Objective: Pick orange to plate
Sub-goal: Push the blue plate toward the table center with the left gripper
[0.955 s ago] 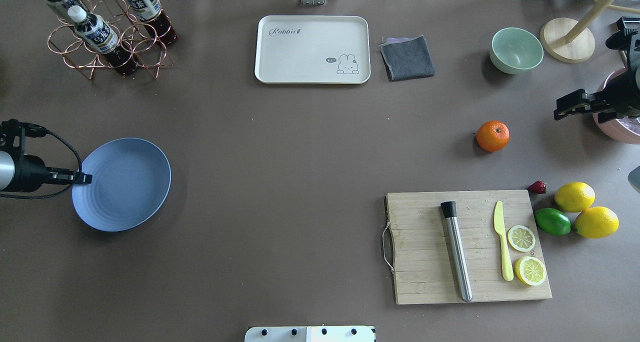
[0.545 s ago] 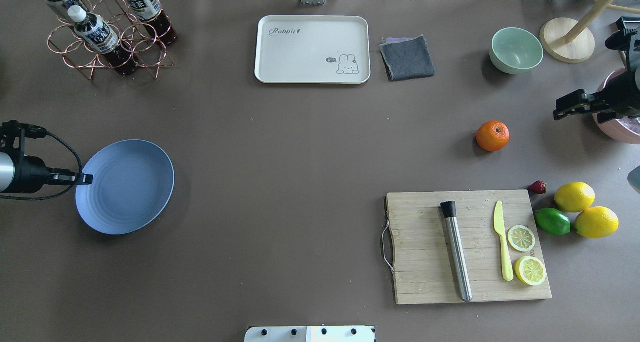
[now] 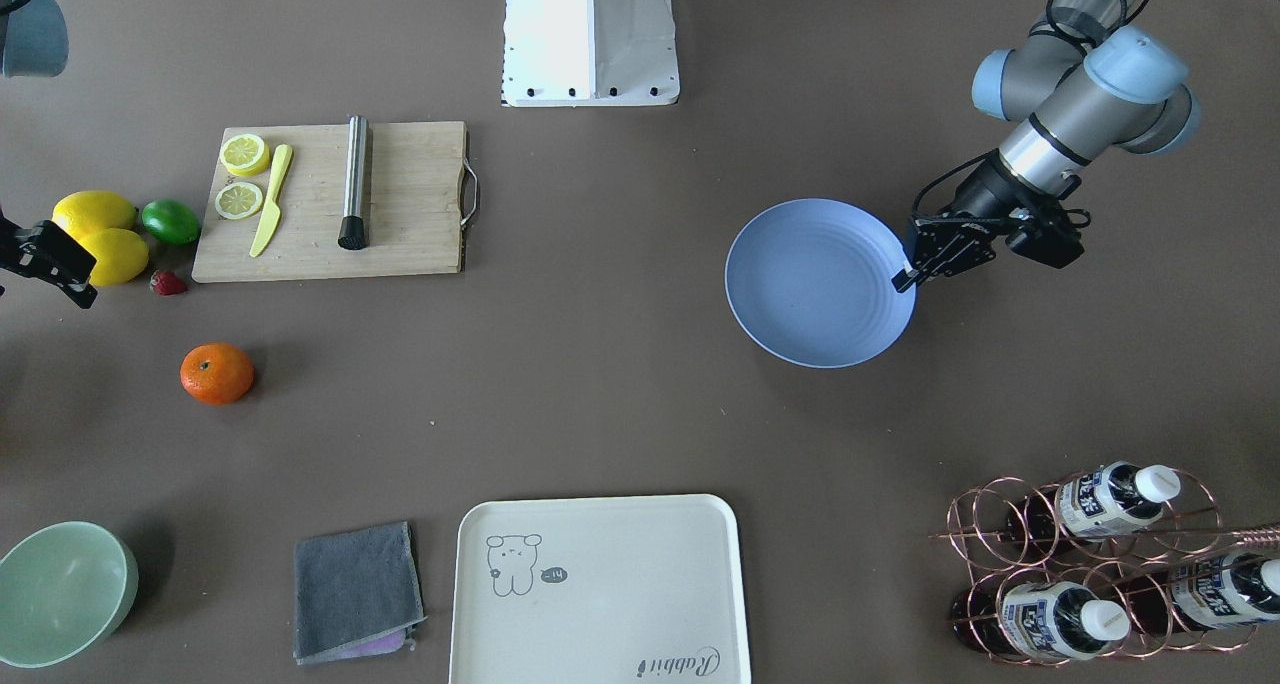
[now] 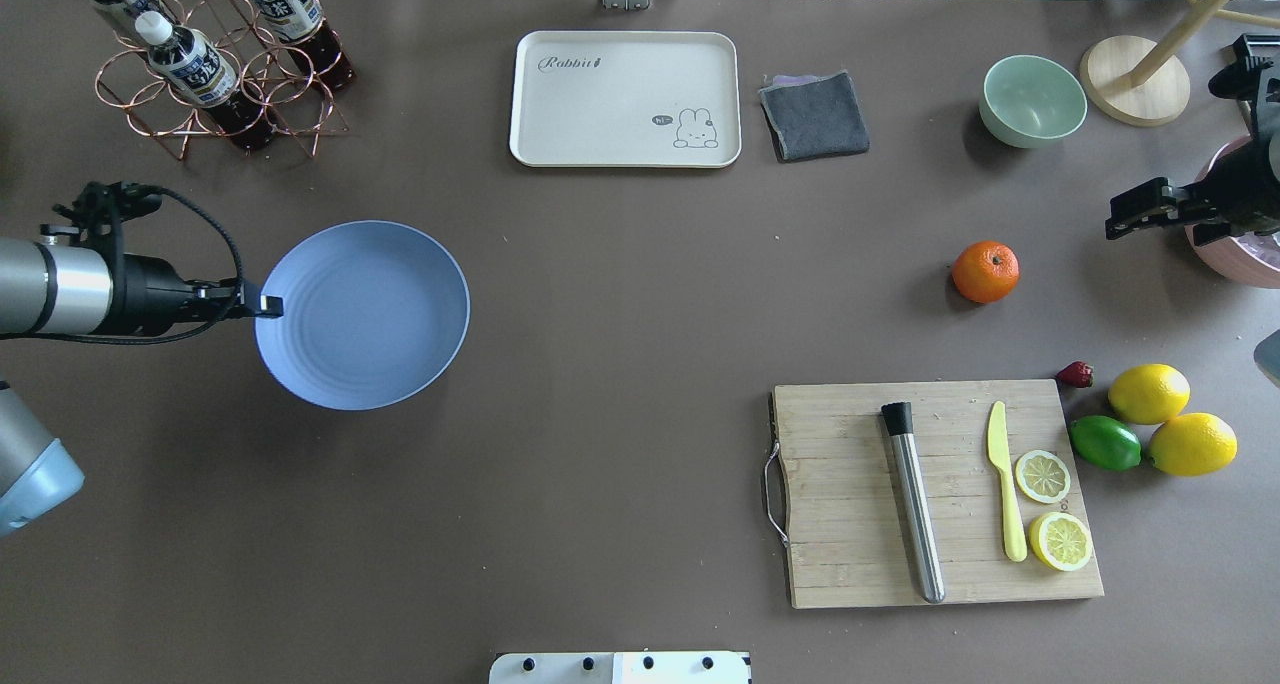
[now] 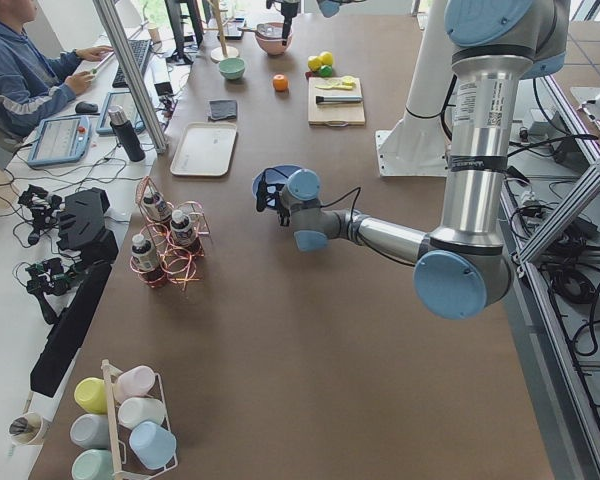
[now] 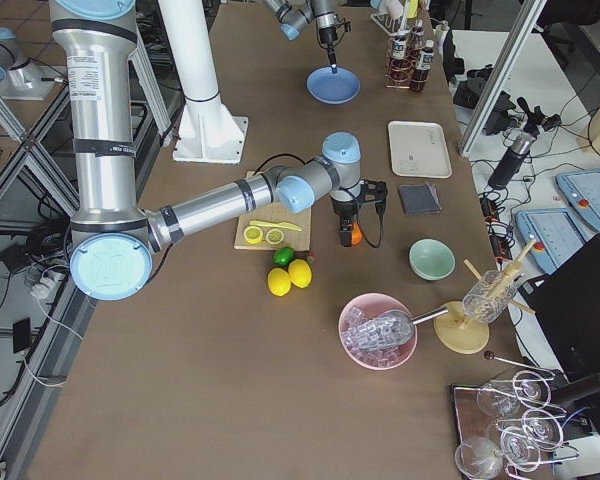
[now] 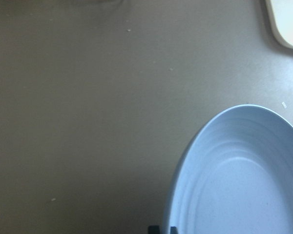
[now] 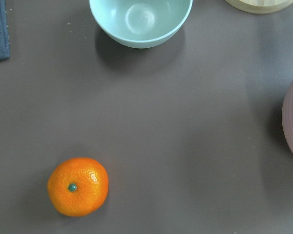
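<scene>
Left gripper [image 4: 268, 307] clamped on rim of plate [image 4: 370, 314], moving plate toward table centre, nearer orange [image 4: 985, 272] than a second ago. Orange sitting untouched, well apart from plate. Right gripper [image 4: 1125, 222] hovering near orange; cannot tell jaw state, view poor. Pick not yet begun.

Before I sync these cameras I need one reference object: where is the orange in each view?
Front-facing: the orange sits lower left, on bare table.
Overhead: right of centre.
Exterior left: far end of the table, top centre.
Exterior right: near centre, partly hidden.
Left wrist: not in it.
Right wrist: lower left.
Shared landmark: the pale green bowl, in every view that shows the orange.
</scene>
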